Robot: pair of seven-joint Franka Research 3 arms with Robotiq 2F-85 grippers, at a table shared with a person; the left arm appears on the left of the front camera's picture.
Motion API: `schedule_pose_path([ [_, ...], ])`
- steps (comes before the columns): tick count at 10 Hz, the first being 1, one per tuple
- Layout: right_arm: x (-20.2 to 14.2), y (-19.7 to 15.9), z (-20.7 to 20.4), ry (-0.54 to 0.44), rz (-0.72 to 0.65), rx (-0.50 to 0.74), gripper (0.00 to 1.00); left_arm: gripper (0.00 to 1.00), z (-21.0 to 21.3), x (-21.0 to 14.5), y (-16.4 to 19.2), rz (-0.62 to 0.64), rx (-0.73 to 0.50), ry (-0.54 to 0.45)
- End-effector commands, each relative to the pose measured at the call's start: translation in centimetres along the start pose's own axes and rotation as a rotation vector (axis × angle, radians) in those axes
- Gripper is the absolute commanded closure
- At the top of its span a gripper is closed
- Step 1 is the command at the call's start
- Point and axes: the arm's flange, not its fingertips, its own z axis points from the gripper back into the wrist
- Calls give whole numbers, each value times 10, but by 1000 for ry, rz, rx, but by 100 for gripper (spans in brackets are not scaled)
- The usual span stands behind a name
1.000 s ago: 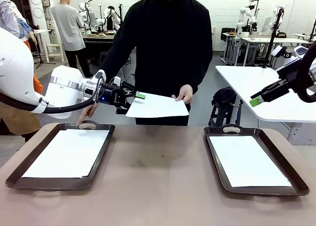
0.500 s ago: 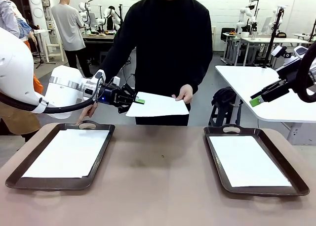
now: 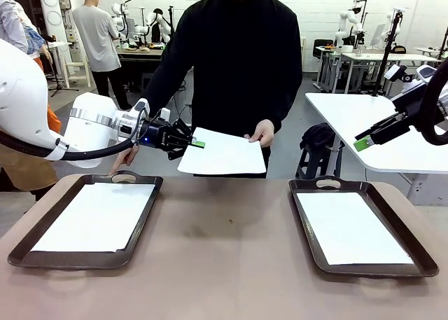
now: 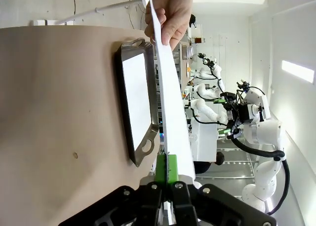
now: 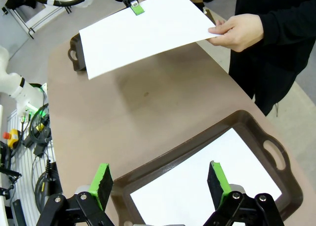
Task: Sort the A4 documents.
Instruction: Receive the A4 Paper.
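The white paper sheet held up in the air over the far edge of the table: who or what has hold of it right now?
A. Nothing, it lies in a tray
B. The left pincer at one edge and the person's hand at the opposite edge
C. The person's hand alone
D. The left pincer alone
B: the left pincer is shut on one edge of the white paper sheet while the person's hand grips the opposite edge.

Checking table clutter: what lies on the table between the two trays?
Nothing; in the front view the brown tabletop is bare between the left tray and the right tray, each holding a sheet.
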Motion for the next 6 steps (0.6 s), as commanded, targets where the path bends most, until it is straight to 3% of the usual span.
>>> schedule_pose_path([
  [1,0,1,-2,-6,2,8,0,100,-4,4,-1,23,3,-23],
  [6,0,1,-2,-6,2,8,0,100,0,0,0,0,0,0],
])
